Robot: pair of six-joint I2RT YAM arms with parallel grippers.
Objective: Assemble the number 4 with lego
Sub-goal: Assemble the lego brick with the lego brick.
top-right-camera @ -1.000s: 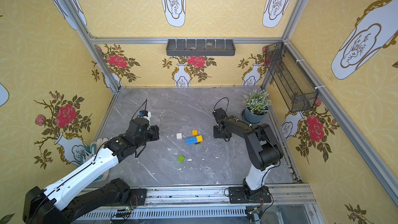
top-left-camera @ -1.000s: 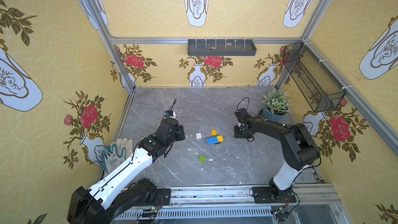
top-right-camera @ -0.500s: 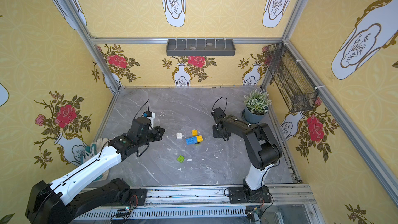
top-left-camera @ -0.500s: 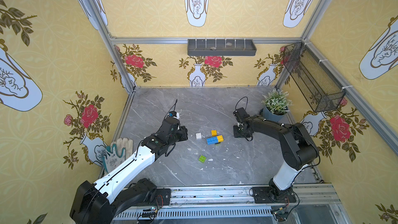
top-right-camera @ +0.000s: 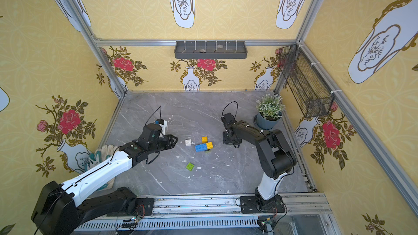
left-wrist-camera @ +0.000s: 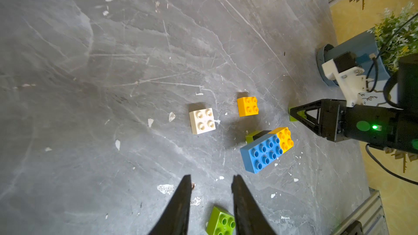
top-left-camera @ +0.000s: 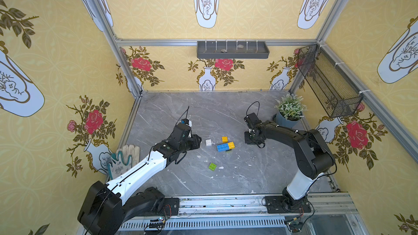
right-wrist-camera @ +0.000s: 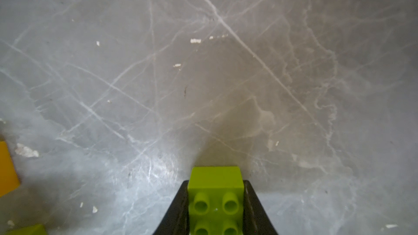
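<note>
We hold a lime green brick clamped in our right gripper, likely meant for the blue-and-yellow cluster near the middle of the table. Our left gripper moves down toward the bricks with its jaws slightly apart, empty.

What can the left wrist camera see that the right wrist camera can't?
Only the left wrist view shows the white brick, the blue brick, the plant pot and the open left gripper. Only the right wrist view shows a close-up of the held green brick, studs and all, pinched in the right gripper. Both show the grey table and that held brick, which is just a sliver in the left wrist view.
</note>
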